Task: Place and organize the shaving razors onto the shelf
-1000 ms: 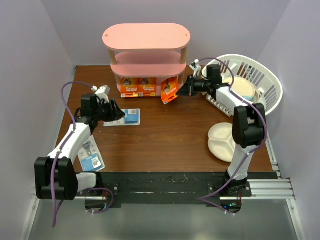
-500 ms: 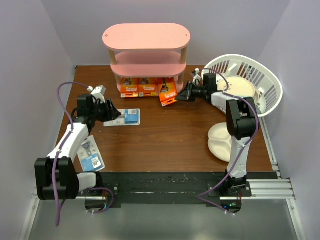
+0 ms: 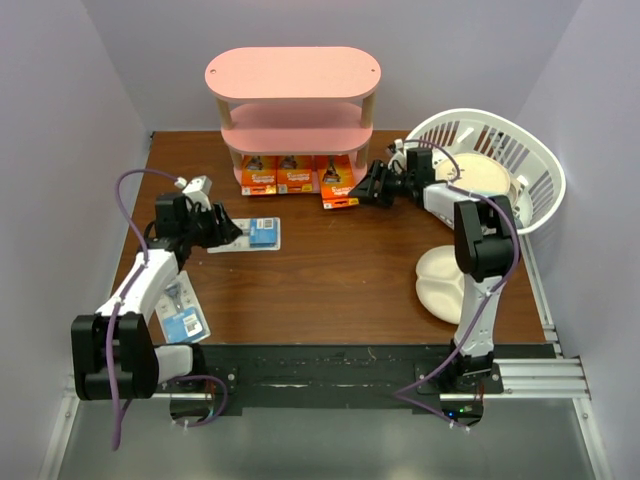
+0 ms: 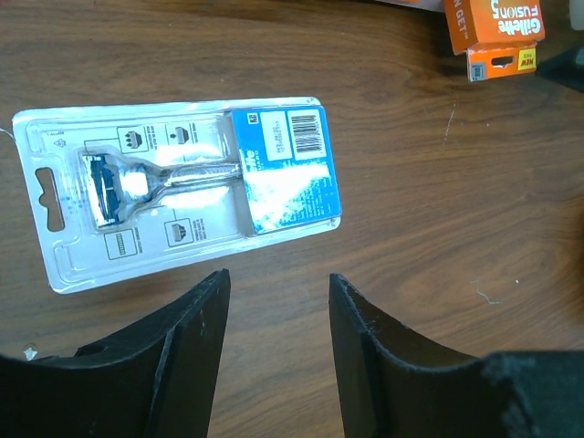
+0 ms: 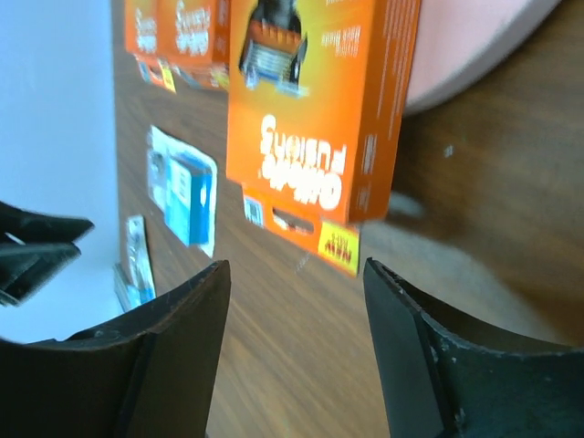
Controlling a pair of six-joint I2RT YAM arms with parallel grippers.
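Shelf (image 3: 292, 110) at the back of the table (image 3: 350, 262), three boxed razors (image 3: 293, 176) side by side on its bottom tier, the rightmost box (image 3: 339, 185) jutting forward. Front-left of it lies a blister card (image 3: 255, 234), and a second card (image 3: 184, 313) is near the front-left edge. Over right, the basket (image 3: 532, 150), with the divided plate (image 3: 443, 285) before it.

We log the table (image 3: 350, 260) as dark brown wood with plain grain and a low sheen; fine pale scratches show in the left wrist view.

Shelf (image 3: 293, 72): boards matt pink and smooth, with a painted look. Posts (image 3: 369, 108): light bare wood.

Orange packs (image 5: 310, 119): printed card, satin gloss.

Blister card (image 4: 192, 182): clear glossy plastic shell catching glare over printed paper. The razor (image 4: 182, 176) handle inside looks silvery; metal or chromed plastic, we cannot tell.

Basket (image 3: 530, 160), far right: smooth white slatted plastic.

Plate (image 3: 440, 290): white, smooth, dull finish; material unclear to us.

Left fingers (image 4: 173, 365) and right fingers (image 5: 146, 365): black, matt, faintly grainy plastic.

Rails (image 3: 545, 372), near right: bare brushed metal.
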